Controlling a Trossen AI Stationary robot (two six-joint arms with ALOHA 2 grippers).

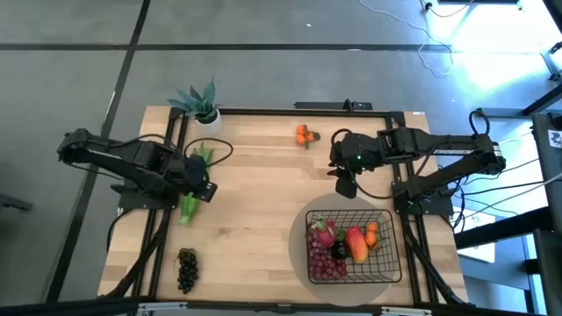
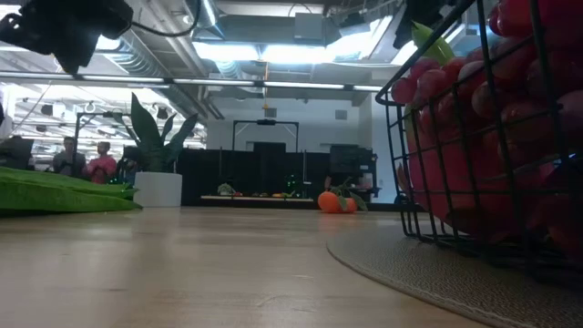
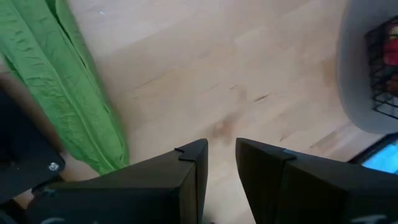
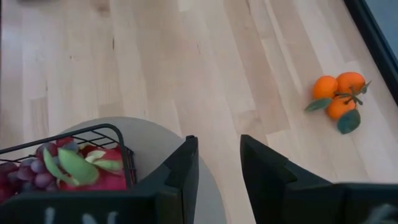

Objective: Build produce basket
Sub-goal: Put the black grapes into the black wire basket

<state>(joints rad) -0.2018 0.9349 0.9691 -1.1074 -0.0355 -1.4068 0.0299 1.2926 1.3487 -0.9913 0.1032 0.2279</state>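
From above we see the basket (image 1: 355, 245) standing on a round grey mat (image 1: 300, 250) at the near right of the table (image 1: 263, 228). It already holds a pink dragon fruit (image 1: 324, 233), a mango (image 1: 356, 243), a tangerine (image 1: 371, 232) and purple grapes (image 1: 327, 262). Three items remain outside it: the tangerine cluster (image 1: 304, 134) near the far edge, the dark grape bunch (image 1: 186, 268) at the near left, and the green leafy stalk (image 1: 192, 198) at the left.

The left gripper (image 1: 204, 189) hangs just beside the stalk; its wrist view shows the fingers (image 3: 186, 171) nearly together, a narrow gap between them and nothing held. The right gripper (image 1: 346, 184) hovers between the tangerines and the basket; its fingers (image 4: 183, 165) likewise stand slightly parted and empty.

We judge the stalk light, long and pliant, likely to droop at both ends, so a grip near its thicker base or middle seems best. The tangerines look rigid and rounded, apt to slip; closing across the cluster where the fruits join should hold better. The grapes are knobbly and should seat well between the fingers.

The low view alone shows the basket's height and its fruit piled to the rim. The right wrist view alone resolves the tangerines' leaves (image 4: 348, 121), while the left wrist view shows the stalk's crinkled surface.
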